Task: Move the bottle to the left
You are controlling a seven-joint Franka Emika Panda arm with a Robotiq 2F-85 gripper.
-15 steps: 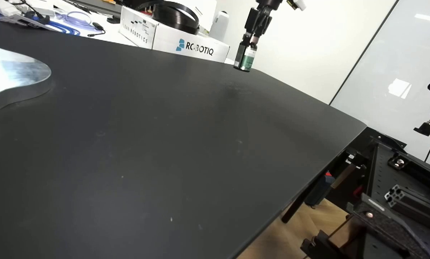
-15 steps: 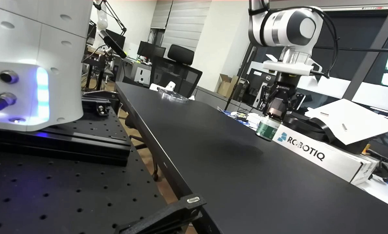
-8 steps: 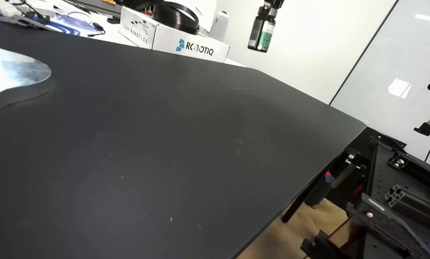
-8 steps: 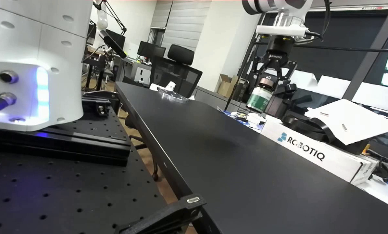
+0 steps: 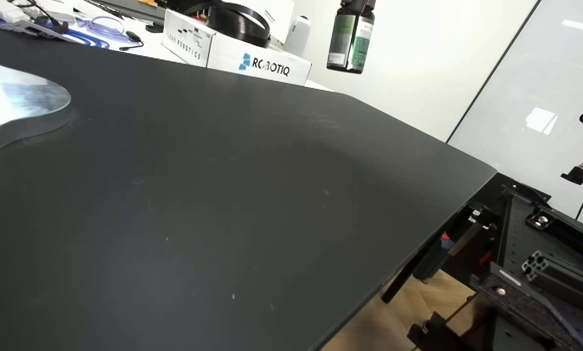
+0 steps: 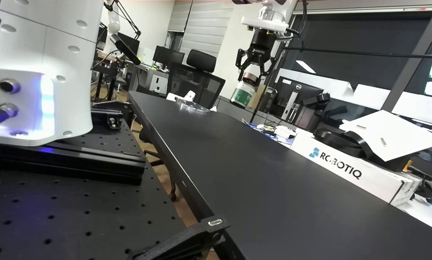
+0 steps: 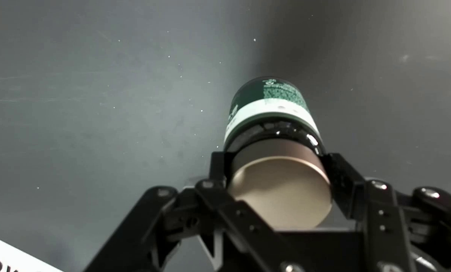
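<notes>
The bottle is dark green with a pale label band; its cap looks brownish here. It shows in both exterior views (image 5: 351, 41) (image 6: 242, 93) and in the wrist view (image 7: 268, 107). My gripper (image 6: 251, 77) is shut on the bottle near its cap, with a finger on each side of the cap in the wrist view (image 7: 276, 170). The bottle hangs in the air well above the black table (image 6: 273, 187), slightly tilted in an exterior view. In the other exterior picture the gripper is mostly cut off by the top edge.
A white box with blue and black lettering (image 5: 259, 61) stands along the table's far side, with black items and a white sheet (image 6: 393, 133) on it. A clear, shiny curved object (image 5: 23, 100) lies on the table. A black clamp (image 6: 187, 238) sits at the table's edge.
The gripper has carried the bottle upward, and leftward in the exterior view that shows the arm. In the view of the tabletop the bottle now looks larger. The grip stays shut.
</notes>
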